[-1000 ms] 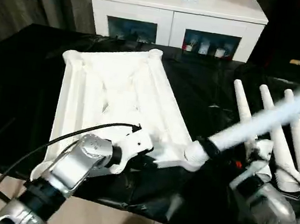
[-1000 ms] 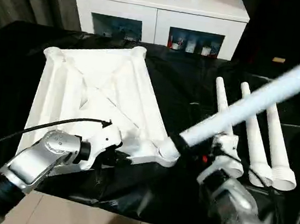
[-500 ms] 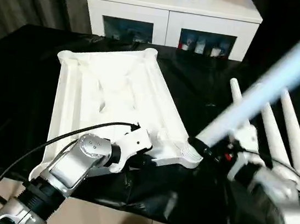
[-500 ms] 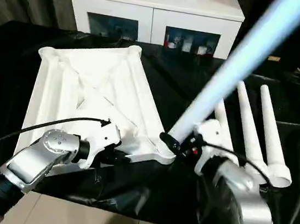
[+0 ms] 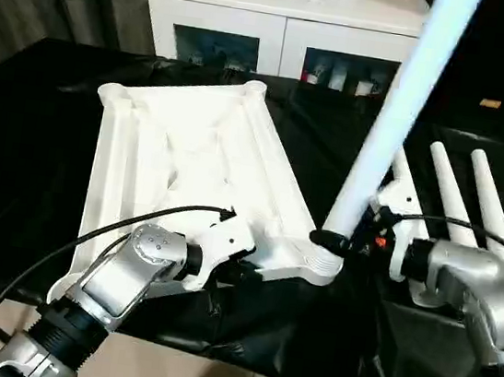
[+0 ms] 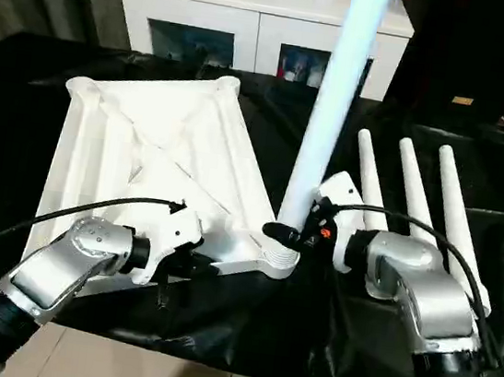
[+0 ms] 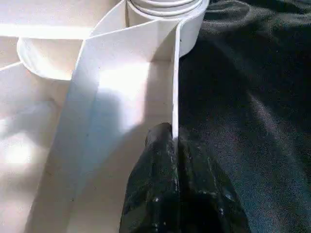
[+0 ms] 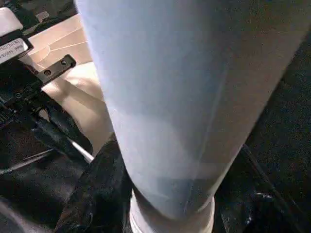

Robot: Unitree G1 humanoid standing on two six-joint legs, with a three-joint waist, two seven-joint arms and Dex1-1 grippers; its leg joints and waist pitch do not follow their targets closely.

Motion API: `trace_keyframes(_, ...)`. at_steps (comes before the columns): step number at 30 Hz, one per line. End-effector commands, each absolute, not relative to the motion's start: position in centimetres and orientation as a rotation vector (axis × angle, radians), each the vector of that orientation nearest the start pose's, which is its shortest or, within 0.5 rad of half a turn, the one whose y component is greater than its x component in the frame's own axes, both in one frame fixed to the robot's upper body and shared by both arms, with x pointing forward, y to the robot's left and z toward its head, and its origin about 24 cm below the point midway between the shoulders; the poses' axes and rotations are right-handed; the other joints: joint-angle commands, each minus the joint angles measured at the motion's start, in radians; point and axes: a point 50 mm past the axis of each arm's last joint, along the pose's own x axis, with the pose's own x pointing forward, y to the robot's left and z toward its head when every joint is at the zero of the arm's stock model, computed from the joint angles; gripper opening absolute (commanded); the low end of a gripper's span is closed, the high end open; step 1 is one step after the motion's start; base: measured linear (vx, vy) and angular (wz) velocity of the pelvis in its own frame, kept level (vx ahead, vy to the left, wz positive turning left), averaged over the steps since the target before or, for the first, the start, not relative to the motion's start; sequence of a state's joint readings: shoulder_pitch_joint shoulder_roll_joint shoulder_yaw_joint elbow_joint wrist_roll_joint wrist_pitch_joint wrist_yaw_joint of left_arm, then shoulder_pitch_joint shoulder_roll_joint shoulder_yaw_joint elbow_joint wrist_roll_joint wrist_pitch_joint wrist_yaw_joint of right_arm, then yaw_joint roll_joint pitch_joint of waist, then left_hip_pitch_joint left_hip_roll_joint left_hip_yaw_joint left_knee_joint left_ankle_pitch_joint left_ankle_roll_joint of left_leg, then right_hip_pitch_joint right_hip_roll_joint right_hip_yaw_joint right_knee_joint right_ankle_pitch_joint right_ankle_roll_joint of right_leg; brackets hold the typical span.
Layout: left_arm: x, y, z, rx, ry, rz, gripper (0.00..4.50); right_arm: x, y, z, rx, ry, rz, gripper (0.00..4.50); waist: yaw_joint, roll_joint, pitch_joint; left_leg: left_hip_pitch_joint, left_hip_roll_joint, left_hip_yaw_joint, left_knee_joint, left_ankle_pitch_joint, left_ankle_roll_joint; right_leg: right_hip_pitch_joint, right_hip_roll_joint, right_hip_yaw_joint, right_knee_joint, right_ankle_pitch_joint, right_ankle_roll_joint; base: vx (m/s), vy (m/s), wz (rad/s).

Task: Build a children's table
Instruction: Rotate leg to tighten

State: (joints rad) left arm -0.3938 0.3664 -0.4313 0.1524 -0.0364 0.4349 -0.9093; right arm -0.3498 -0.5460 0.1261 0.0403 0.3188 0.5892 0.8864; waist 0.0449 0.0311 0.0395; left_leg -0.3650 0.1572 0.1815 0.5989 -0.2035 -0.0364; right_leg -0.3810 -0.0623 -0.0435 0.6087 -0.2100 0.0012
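The white tabletop [image 5: 192,153] lies ribbed side up on the black-covered table. My left gripper [image 7: 174,145] is shut on its thin rim wall, close to the near right corner socket [image 5: 316,264]. A long white leg [image 5: 392,114] stands almost upright with its thick end at that socket. My right gripper [image 5: 342,245] is shut on the leg just above the socket, its black fingers [image 8: 97,194] wrapped around the tube [image 8: 170,97]. Three more legs [image 5: 450,205] lie side by side to the right, thick ends toward me.
A white cabinet [image 5: 293,17] with glass doors stands behind the table. Black cloth [image 5: 37,123] covers the table and hangs over its near edge. A black cable [image 5: 87,241] loops over my left forearm.
My right gripper has swung the leg from leaning far to the right up to nearly vertical over the corner socket. The left gripper has kept its hold on the rim.
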Motion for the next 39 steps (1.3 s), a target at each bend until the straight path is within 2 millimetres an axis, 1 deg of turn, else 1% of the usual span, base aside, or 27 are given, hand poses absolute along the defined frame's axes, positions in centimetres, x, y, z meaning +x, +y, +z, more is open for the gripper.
trace_keyframes(1, 28.8, 10.0, 5.8, 0.389, 0.415, -1.155, 0.0, 25.8, -18.0, 2.4, -0.038, 0.783, 0.979, 1.86, 0.001, -0.017, -0.029, 0.009, 0.074, -0.035, -0.086, -0.272, 0.026, 0.018, -0.092, 0.053, -0.103, -0.419, -0.17, 0.0, 0.0, 0.0)
trace_keyframes(8, 28.7, 10.5, 5.7, 0.389, 0.427, -1.155, 0.0, 26.7, -17.9, 1.4, -0.059, 0.717, 0.852, 1.86, -0.006, -0.017, -0.024, 0.012, 0.072, -0.041, -0.09, -0.342, -0.001, 0.008, -0.094, 0.053, -0.113, -0.514, -0.14, 0.0, 0.0, 0.0)
trace_keyframes(10, 28.6, 10.8, 5.5, 0.384, 0.441, -1.149, 0.0, 27.1, -17.9, 1.2, -0.069, 0.69, 0.797, 1.86, -0.019, -0.018, -0.014, 0.025, 0.066, -0.051, -0.09, -0.454, -0.027, -0.005, -0.095, 0.044, -0.132, -0.695, -0.087, 0.0, 0.0, 0.0)
trace_keyframes(11, 28.6, 11.0, 5.4, 0.382, 0.449, -1.138, 0.0, 27.2, -17.8, 1.1, -0.072, 0.677, 0.781, 1.86, -0.022, -0.011, -0.014, 0.026, 0.065, -0.056, -0.092, -0.477, -0.035, -0.004, -0.095, 0.041, -0.133, -0.716, -0.074, 0.0, 0.0, 0.0)
trace_keyframes(14, 28.9, 11.5, 4.9, 0.392, 0.483, -1.079, 0.0, 27.8, -17.5, 1.0, -0.069, 0.642, 0.693, 1.86, -0.038, -0.008, -0.015, 0.02, 0.068, -0.074, -0.107, -0.56, -0.057, 0.006, -0.092, 0.026, -0.136, -0.684, -0.052, 0.0, 0.0, 0.0)
trace_keyframes(15, 29.5, 11.7, 4.4, 0.415, 0.506, -0.989, 0.0, 28.3, -17.0, 0.9, -0.075, 0.608, 0.61, 1.86, -0.046, 0.002, -0.011, 0.023, 0.07, -0.08, -0.115, -0.606, -0.067, 0.006, -0.089, 0.018, -0.139, -0.656, -0.057, 0.0, 0.0, 0.0)
trace_keyframes(16, 29.7, 11.6, 4.3, 0.411, 0.513, -0.962, 0.0, 28.5, -16.8, 0.8, -0.068, 0.608, 0.581, 1.86, -0.061, 0.005, -0.006, 0.032, 0.069, -0.087, -0.12, -0.676, -0.081, 0.004, -0.084, 0.002, -0.144, -0.641, -0.059, -0.051, 0.042, -0.11)
trace_keyframes(17, 29.9, 11.2, 4.2, 0.394, 0.515, -0.923, 0.0, 28.6, -16.5, 0.5, -0.058, 0.615, 0.546, 1.86, -0.064, 0.007, -0.003, 0.037, 0.07, -0.093, -0.123, -0.72, -0.087, 0.006, -0.082, -0.008, -0.148, -0.644, -0.054, -0.058, 0.05, -0.11)
trace_keyframes(18, 30.1, 10.5, 4.1, 0.362, 0.518, -0.888, 0.0, 28.9, -16.2, 0.1, -0.058, 0.616, 0.498, 1.86, -0.073, 0.014, -0.001, 0.043, 0.072, -0.1, -0.131, -0.789, -0.1, 0.013, -0.078, -0.021, -0.147, -0.617, -0.049, -0.058, 0.05, -0.11)
trace_keyframes(20, 30.3, 9.5, 4.0, 0.346, 0.522, -0.855, 0.0, 29.3, -15.7, -0.4, -0.046, 0.626, 0.44, 1.86, -0.081, 0.021, 0.004, 0.043, 0.077, -0.097, -0.153, -0.872, -0.106, 0.023, -0.066, -0.044, -0.135, -0.555, -0.054, -0.081, 0.042, -0.04)
trace_keyframes(21, 30.5, 8.1, 3.9, 0.333, 0.532, -0.824, 0.0, 29.9, -14.9, -0.8, -0.031, 0.636, 0.37, 1.86, -0.073, 0.025, 0.007, 0.002, 0.095, -0.092, -0.203, -0.921, -0.107, 0.073, -0.054, -0.049, -0.059, -0.452, -0.063, -0.099, 0.034, -0.03)
trace_keyframes(22, 30.5, 7.7, 3.9, 0.328, 0.535, -0.816, 0.0, 30.1, -14.7, -0.9, -0.029, 0.636, 0.353, 1.86, -0.016, 0.045, 0.005, -0.064, 0.105, -0.045, -0.278, -0.989, -0.127, 0.124, -0.032, -0.048, 0.089, -0.251, -0.077, -0.108, -0.009, 0.11)
trace_keyframes(23, 30.5, 6.7, 4.1, 0.328, 0.533, -0.809, 0.0, 30.5, -14.0, -1.1, -0.013, 0.639, 0.325, 1.86, 0.001, 0.032, 0.009, -0.069, 0.103, -0.015, -0.287, -0.956, -0.098, 0.113, -0.025, -0.03, 0.105, -0.211, -0.06, -0.002, -0.099, 0.2)
trace_keyframes(24, 30.5, 5.9, 4.3, 0.336, 0.525, -0.806, 0.0, 30.8, -13.4, -1.1, 0.006, 0.642, 0.305, 1.86, -0.019, -0.042, -0.022, 0.046, 0.056, -0.008, -0.16, -0.677, -0.09, 0.012, -0.074, 0.044, -0.013, -0.584, -0.022, -0.002, -0.099, 0.2)
trace_keyframes(25, 30.5, 4.8, 4.8, 0.311, 0.508, -0.81, 0.0, 31.2, -13.0, -1.2, 0.024, 0.649, 0.282, 1.86, -0.03, -0.05, -0.01, 0.086, -0.011, -0.069, 0.082, -0.194, -0.013, -0.068, -0.191, 0.09, -0.19, -1.008, -0.038, 0.038, -0.095, -0.2)
trace_keyframes(26, 30.5, 4.8, 4.8, 0.311, 0.508, -0.81, 0.0, 31.2, -13.0, -1.2, 0.024, 0.649, 0.282, 1.86, -0.021, -0.042, -0.017, -0.011, -0.02, -0.106, 0.07, -0.059, 0.012, 0.034, -0.198, 0.125, -0.162, -0.962, -0.066, 0.063, 0.021, -0.49)
trace_keyframes(27, 30.5, 3.1, 5.7, 0.312, 0.477, -0.812, 0.0, 31.8, -12.5, -1.1, 0.024, 0.654, 0.242, 1.86, -0.001, -0.03, -0.009, -0.036, 0.035, -0.113, -0.01, -0.06, -0.033, 0.064, -0.182, 0.069, -0.122, -0.768, -0.087, 0.063, 0.021, -0.49)
trace_keyframes(28, 30.5, 2.4, 6.2, 0.315, 0.464, -0.804, 0.0, 32.2, -12.3, -1.0, 0.023, 0.652, 0.226, 1.86, -0.013, -0.031, -0.021, -0.003, 0.046, -0.097, -0.066, -0.134, -0.048, 0.025, -0.076, 0.033, -0.073, -0.437, -0.121, 0.0, 0.0, 0.0)
trace_keyframes(29, 30.6, 2.0, 6.4, 0.321, 0.456, -0.796, 0.0, 32.4, -12.2, -0.9, 0.023, 0.649, 0.217, 1.86, -0.019, -0.017, -0.031, 0.023, 0.057, -0.093, -0.075, -0.191, -0.056, 0.023, -0.068, 0.033, -0.065, -0.336, -0.146, -0.063, -0.028, 0.32)
trace_keyframes(30, 30.6, 1.6, 6.6, 0.309, 0.451, -0.794, 0.0, 32.5, -12.0, -0.8, 0.029, 0.651, 0.213, 1.86, -0.022, -0.006, -0.026, 0.042, 0.057, -0.077, -0.082, -0.314, -0.051, 0.015, -0.074, 0.039, -0.079, -0.312, -0.191, -0.063, -0.028, 0.32)
trace_keyframes(31, 30.7, 1.3, 6.7, 0.312, 0.444, -0.787, 0.0, 32.7, -12.0, -0.8, 0.026, 0.649, 0.198, 1.86, -0.032, -0.004, -0.022, 0.026, 0.063, -0.073, -0.093, -0.358, -0.064, 0.025, -0.078, 0.038, -0.083, -0.292, -0.214, 0.0, 0.0, 0.0)
trace_keyframes(32, 30.9, 1.1, 6.8, 0.325, 0.434, -0.78, 0.0, 32.8, -11.9, -0.8, 0.023, 0.645, 0.189, 1.86, -0.036, -0.019, -0.023, 0.015, 0.062, -0.073, -0.096, -0.362, -0.061, 0.036, -0.078, 0.034, -0.085, -0.304, -0.207, 0.0, 0.0, 0.0)
trace_keyframes(33, 30.9, 1.0, 6.8, 0.319, 0.428, -0.78, 0.0, 32.9, -11.8, -0.7, 0.017, 0.646, 0.184, 1.86, -0.038, -0.011, -0.019, 0.008, 0.062, -0.078, -0.104, -0.406, -0.07, 0.039, -0.082, 0.028, -0.092, -0.38, -0.175, 0.0, 0.0, 0.0)
trace_keyframes(34, 31.0, 0.9, 6.7, 0.306, 0.426, -0.774, 0.0, 33.1, -11.8, -0.7, 0.007, 0.645, 0.176, 1.86, -0.041, -0.014, -0.02, 0.02, 0.061, -0.077, -0.101, -0.445, -0.076, 0.025, -0.087, 0.03, -0.102, -0.433, -0.157, 0.0, 0.0, 0.0)
trace_keyframes(36, 31.2, 1.1, 6.8, 0.313, 0.418, -0.769, 0.0, 33.2, -11.6, -0.8, 0.008, 0.65, 0.179, 1.85, -0.046, -0.014, -0.024, 0.02, 0.06, -0.078, -0.102, -0.447, -0.077, 0.028, -0.088, 0.03, -0.106, -0.435, -0.149, 0.0, 0.0, 0.0)
trace_keyframes(37, 31.2, 1.2, 6.8, 0.312, 0.419, -0.769, 0.0, 33.2, -11.6, -0.8, 0.004, 0.652, 0.179, 1.85, -0.044, -0.016, -0.026, 0.005, 0.064, -0.075, -0.106, -0.366, -0.061, 0.035, -0.089, 0.031, -0.101, -0.345, -0.154, 0.0, 0.0, 0.0)
trace_keyframes(39, 31.2, 1.5, 6.7, 0.306, 0.427, -0.763, 0.0, 33.4, -11.4, -0.7, -0.005, 0.643, 0.184, 1.85, -0.042, -0.016, -0.029, 0.007, 0.063, -0.068, -0.102, -0.339, -0.051, 0.033, -0.092, 0.033, -0.101, -0.327, -0.173, 0.0, 0.0, 0.0)
